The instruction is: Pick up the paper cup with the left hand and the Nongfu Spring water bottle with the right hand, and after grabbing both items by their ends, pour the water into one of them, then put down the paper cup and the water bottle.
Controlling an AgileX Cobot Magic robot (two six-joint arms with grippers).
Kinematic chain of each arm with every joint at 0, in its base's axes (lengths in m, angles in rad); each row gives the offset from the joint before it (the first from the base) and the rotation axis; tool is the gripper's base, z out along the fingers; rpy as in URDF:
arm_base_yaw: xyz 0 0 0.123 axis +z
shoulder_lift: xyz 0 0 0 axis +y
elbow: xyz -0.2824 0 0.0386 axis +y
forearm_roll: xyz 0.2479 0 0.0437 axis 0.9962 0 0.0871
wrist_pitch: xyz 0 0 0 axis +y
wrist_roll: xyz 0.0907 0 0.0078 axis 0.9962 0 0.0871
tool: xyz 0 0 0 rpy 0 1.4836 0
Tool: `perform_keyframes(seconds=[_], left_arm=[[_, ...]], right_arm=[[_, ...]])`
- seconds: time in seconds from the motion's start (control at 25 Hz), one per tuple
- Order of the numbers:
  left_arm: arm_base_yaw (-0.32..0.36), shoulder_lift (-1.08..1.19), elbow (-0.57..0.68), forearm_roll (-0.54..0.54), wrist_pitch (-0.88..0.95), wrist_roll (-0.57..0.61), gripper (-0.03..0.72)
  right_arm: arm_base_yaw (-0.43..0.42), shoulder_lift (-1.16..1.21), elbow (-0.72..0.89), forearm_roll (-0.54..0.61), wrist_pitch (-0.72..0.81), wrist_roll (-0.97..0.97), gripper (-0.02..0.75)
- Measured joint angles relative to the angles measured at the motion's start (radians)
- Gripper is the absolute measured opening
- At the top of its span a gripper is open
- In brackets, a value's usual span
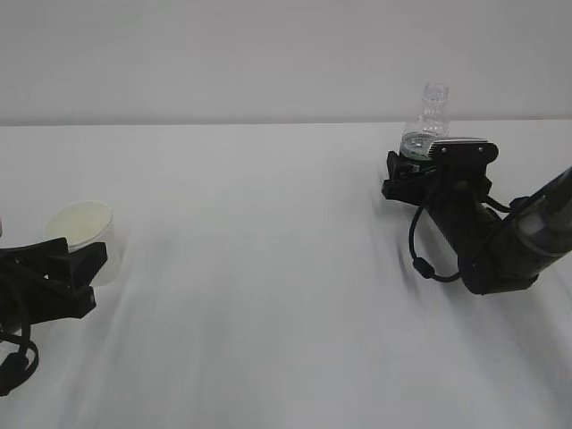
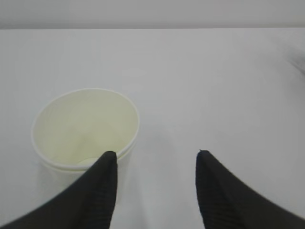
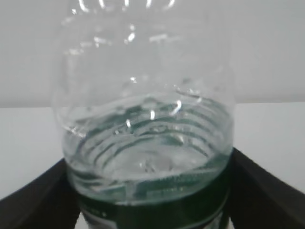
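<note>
The white paper cup [image 1: 85, 228] stands upright at the table's left; its cream inside [image 2: 86, 124] looks empty. My left gripper [image 1: 89, 279] is open just right of it. Its left fingertip [image 2: 107, 164] overlaps the cup's near rim, and only bare table lies between the fingers around the left gripper [image 2: 155, 155]. The clear Nongfu Spring water bottle [image 1: 427, 121] stands upright and uncapped at the back right, with water inside above its green label [image 3: 147, 119]. My right gripper [image 1: 413, 163] is open wide, its fingers flanking the bottle's labelled body, with the right gripper [image 3: 148, 191] low on it.
The white table [image 1: 268, 268] runs back to a pale wall. The right arm and its looping black cable [image 1: 420, 255] lie low over the table in front of the bottle. Nothing else stands between cup and bottle.
</note>
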Motion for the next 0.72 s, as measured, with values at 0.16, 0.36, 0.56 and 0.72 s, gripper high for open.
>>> perform_keyframes(seconds=[0.16, 0.36, 0.56, 0.72], left_arm=[[0.0, 0.0, 0.0, 0.0, 0.0, 0.0, 0.378], [0.0, 0.0, 0.0, 0.0, 0.0, 0.0, 0.377], [0.0, 0.0, 0.0, 0.0, 0.0, 0.0, 0.377], [0.0, 0.0, 0.0, -0.002, 0.0, 0.0, 0.377]], right_arm=[[0.0, 0.002, -0.002, 0.0, 0.004, 0.0, 0.632], [0.0, 0.002, -0.002, 0.0, 0.004, 0.0, 0.627], [0.0, 0.002, -0.002, 0.005, 0.004, -0.002, 0.591], [0.0, 0.002, -0.002, 0.005, 0.004, -0.009, 0.56]])
